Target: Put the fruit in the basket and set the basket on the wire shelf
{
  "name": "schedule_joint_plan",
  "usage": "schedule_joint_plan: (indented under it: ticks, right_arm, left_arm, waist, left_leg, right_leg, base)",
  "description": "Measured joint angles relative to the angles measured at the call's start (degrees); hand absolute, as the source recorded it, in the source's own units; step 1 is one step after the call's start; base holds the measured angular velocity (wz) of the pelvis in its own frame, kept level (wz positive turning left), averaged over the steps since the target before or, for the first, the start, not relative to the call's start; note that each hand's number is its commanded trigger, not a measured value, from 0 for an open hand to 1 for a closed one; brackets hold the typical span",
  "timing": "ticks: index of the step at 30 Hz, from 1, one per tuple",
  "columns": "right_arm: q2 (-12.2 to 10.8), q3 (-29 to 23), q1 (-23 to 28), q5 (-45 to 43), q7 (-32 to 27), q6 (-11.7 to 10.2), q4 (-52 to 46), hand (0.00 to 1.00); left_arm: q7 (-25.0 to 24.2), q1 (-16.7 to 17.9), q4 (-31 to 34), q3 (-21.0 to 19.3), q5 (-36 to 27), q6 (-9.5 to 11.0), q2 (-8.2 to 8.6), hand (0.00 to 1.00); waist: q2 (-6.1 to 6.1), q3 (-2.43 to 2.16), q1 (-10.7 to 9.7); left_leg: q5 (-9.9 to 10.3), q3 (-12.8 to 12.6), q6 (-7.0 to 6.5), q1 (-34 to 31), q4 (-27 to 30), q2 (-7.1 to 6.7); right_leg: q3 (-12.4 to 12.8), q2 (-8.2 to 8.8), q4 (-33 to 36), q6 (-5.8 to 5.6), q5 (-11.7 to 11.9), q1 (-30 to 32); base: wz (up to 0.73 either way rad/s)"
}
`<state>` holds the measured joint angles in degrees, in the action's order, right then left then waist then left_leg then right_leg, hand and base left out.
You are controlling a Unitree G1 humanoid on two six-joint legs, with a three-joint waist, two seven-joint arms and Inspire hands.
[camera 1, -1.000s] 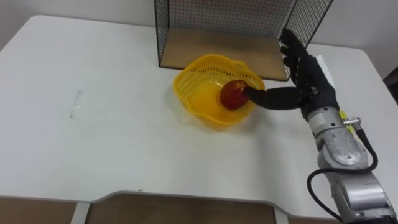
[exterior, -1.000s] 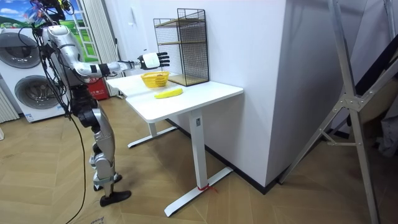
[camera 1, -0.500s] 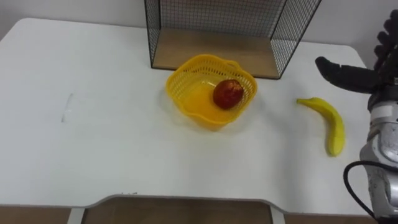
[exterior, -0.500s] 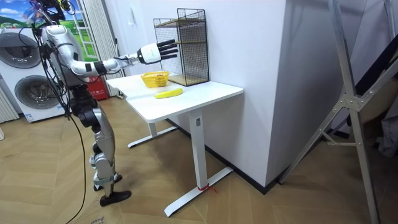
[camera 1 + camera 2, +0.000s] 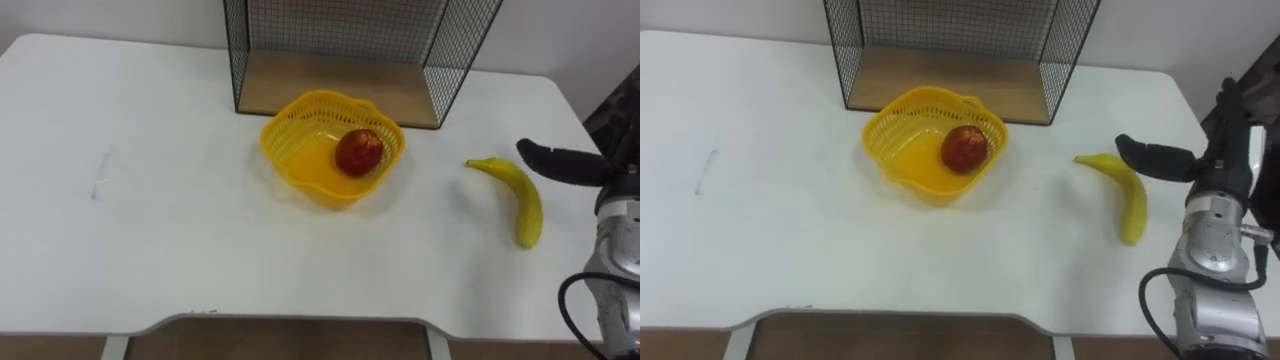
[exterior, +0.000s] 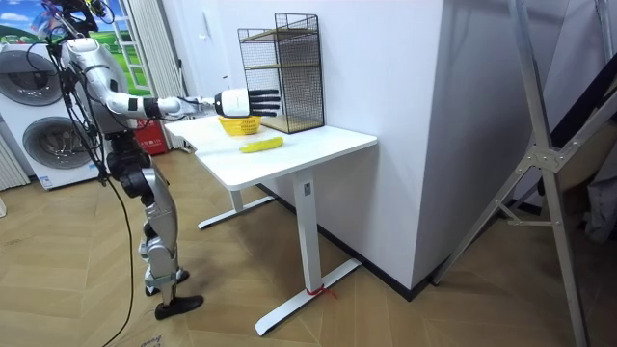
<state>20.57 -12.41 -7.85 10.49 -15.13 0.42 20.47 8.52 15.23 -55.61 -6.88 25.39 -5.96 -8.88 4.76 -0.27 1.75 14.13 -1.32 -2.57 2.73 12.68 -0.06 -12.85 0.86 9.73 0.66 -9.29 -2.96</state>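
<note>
A yellow plastic basket (image 5: 300, 160) (image 5: 902, 150) sits on the white table in front of the wire shelf (image 5: 340, 85) (image 6: 294, 67). A red apple (image 5: 358, 151) (image 5: 964, 146) lies inside it, toward its right side. A banana (image 5: 522, 197) (image 5: 1124, 195) lies on the table to the right of the basket. My right hand (image 5: 1220, 150) (image 6: 241, 100) hovers open just right of the banana, thumb (image 5: 560, 162) pointing left above its far end, holding nothing.
The white table (image 5: 150, 230) has bare room left of the basket and along the front edge. In the room view I stand at the table's long front side, with washing machines (image 6: 39, 116) behind me.
My right hand has drawn back from the basket, leaving the apple inside, and has swung right to hover beside the banana. My right arm has shifted, bringing the banana into view.
</note>
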Motion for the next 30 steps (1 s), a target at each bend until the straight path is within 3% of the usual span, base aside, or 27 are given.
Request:
schedule_joint_plan:
  ticks: [3, 8, 12, 18, 20, 30]
  right_arm:
    - [0.02, 0.00, 0.00, -0.01, 0.93, 0.20, 0.98, 0.00]
    - [0.03, 1.15, -0.10, -0.05, 3.36, 0.34, 1.62, 0.00]
    - [0.04, 2.43, -0.11, -1.04, 6.03, 0.35, 2.42, 0.00]
    - [0.04, 2.48, -0.74, -6.60, 7.83, 0.42, 5.75, 0.00]
    - [0.04, 2.48, -0.88, -7.02, 7.81, 0.53, 9.40, 0.00]
    - [0.04, 4.62, -2.67, -9.83, 8.70, 0.90, 17.42, 0.00]
  left_arm:
    - [0.00, -0.10, 0.01, -0.01, 0.00, -0.02, -0.10, 0.00]
    - [-0.25, -0.24, 0.13, 0.26, 0.00, -0.01, -0.67, 0.00]
    - [-0.44, -0.44, 0.24, 0.08, 0.04, 0.01, -0.98, 0.00]
    - [-1.36, -0.29, 0.49, -0.30, 0.35, -0.16, -0.94, 0.00]
    - [-1.34, -0.23, 0.44, -1.13, 0.57, -0.65, -0.92, 0.00]
    - [-1.23, -0.23, 0.27, -2.43, 0.17, -2.17, -0.78, 0.00]
  waist:
    - [0.07, 0.06, -0.01]
    - [0.34, 0.97, 0.09]
    - [0.13, 1.05, 0.23]
    - [-0.18, 0.74, 1.62]
    - [-0.09, 0.32, 1.70]
    - [-0.10, 0.15, 2.03]
  left_leg:
    - [0.00, 0.06, 0.00, 0.00, -0.01, 0.02]
    - [0.00, -0.16, 0.00, -0.05, -0.02, 0.06]
    - [0.01, -0.36, 0.00, -0.07, -0.12, 0.05]
    - [0.00, -0.89, 0.01, -0.35, -0.38, 0.19]
    - [0.00, -0.78, 0.01, -0.36, -0.39, 0.17]
    - [-0.01, -0.26, 0.01, 0.01, -0.38, 0.14]
  right_leg:
    - [-0.01, 0.00, -0.01, 0.00, 0.00, 0.00]
    - [0.07, -0.07, 0.00, 0.01, 0.01, 0.07]
    - [0.20, -0.12, 0.01, 0.01, 0.01, 0.19]
    - [0.89, -0.18, 0.09, 0.01, 0.01, 0.88]
    - [0.62, -0.09, 0.09, 0.01, 0.01, 0.78]
    - [-0.07, 0.02, -0.07, 0.00, 0.00, 0.09]
  base:
    - [0.00]
    - [0.00]
    - [0.00]
    - [-0.06]
    - [0.07]
    - [0.03]
